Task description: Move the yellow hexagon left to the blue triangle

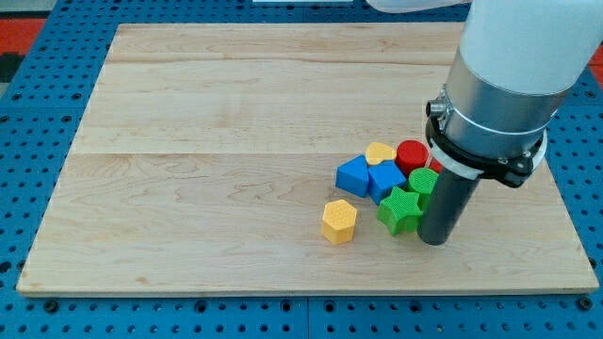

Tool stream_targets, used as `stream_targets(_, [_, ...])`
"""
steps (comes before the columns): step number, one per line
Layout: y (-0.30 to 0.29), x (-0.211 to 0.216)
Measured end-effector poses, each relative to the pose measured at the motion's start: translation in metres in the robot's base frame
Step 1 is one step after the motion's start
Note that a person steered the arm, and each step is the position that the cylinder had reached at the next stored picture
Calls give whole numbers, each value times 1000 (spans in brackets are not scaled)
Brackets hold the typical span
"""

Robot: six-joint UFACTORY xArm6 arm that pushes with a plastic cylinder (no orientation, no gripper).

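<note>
So our board (236, 113) takes up most of the view, and nearly all of it is bare wood; everything's bunched toward the bottom right corner.

Biggest thing on it is our arm (499, 85), coming down from the top right corner. It ends in a plain dark rod, so there's nothing to open or close and it isn't holding anything. Our tip (433, 241) is down on the wood, close to the bottom edge, sitting right against the right side of the green star (399, 209). That puts the star between us and the block we want, which looks like an awkward side to push from.

The cluster itself: blue triangle (352, 175) on its left end, a blue block (384, 179) touching it, a yellow heart (381, 152) behind those, a red cylinder (412, 154) further right, and a green block (423, 181) partly hidden by the rod, shape hard to tell.

The yellow hexagon (339, 221) sits alone, just below the triangle toward the bottom edge, near but not touching. Our guess is it needs a short nudge up and left to end up on the triangle's left side, so we'd have to swing the tip around the star first.
</note>
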State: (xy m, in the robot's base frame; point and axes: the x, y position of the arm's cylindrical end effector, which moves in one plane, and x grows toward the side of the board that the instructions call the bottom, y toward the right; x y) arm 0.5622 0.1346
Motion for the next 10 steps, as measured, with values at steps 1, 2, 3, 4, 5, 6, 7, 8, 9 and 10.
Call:
stream_targets(1, [16, 31])
stream_targets(2, [25, 41])
stream_targets(3, [-62, 41])
stream_targets(4, [-73, 41])
stream_targets(5, [-73, 41])
stream_targets(6, [-58, 39])
stream_targets(7, [-33, 39])
stream_targets(8, [-17, 22])
stream_targets(9, [-24, 9])
stream_targets(10, [-72, 2])
